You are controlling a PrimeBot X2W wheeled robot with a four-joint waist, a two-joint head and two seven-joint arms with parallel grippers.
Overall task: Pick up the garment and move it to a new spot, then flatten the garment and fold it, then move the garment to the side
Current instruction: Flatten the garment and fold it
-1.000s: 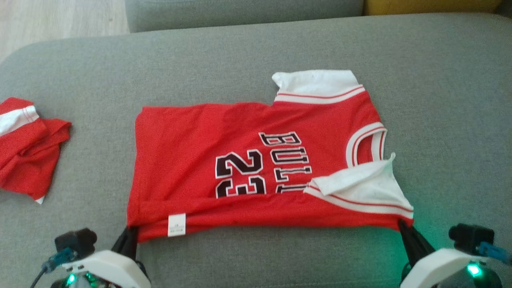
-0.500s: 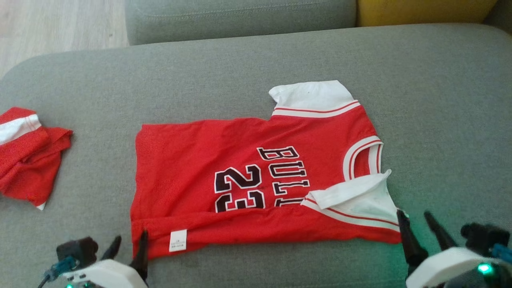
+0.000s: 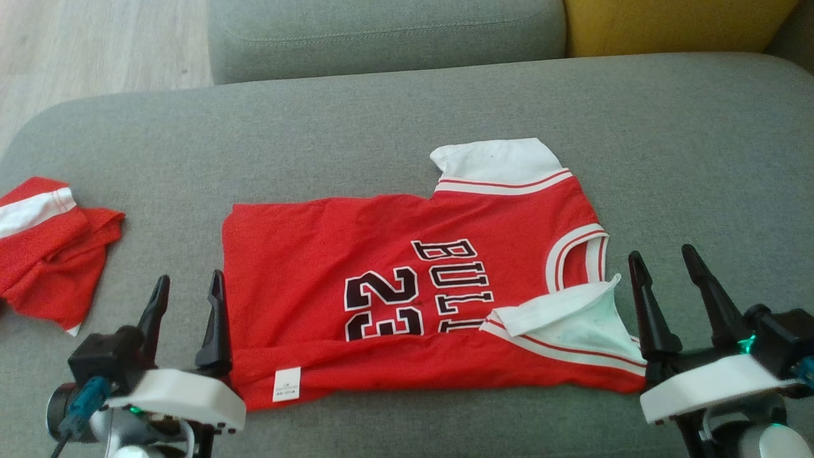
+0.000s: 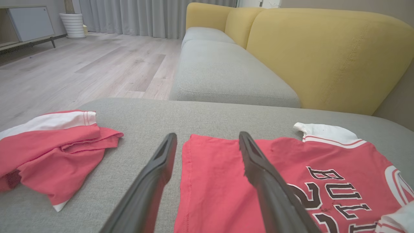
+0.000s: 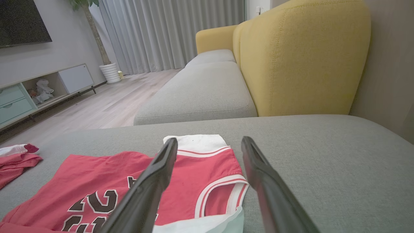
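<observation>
The grey sofa cushion [image 3: 407, 108] carries the red jersey [image 3: 318, 254], spread flat with its near edge folded over. It looks light and limp, probably best pinched at its corners. The left claw [image 3: 189, 283] and right claw [image 3: 661, 257] flank it, wide open and empty.

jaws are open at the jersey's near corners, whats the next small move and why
Probably reach both open jaws over to the far edge of the jersey and pinch it. The near edge and near sleeve are already folded in, but the far sleeve sticks out flat on the cushion, so that side likely gets folded next.
</observation>
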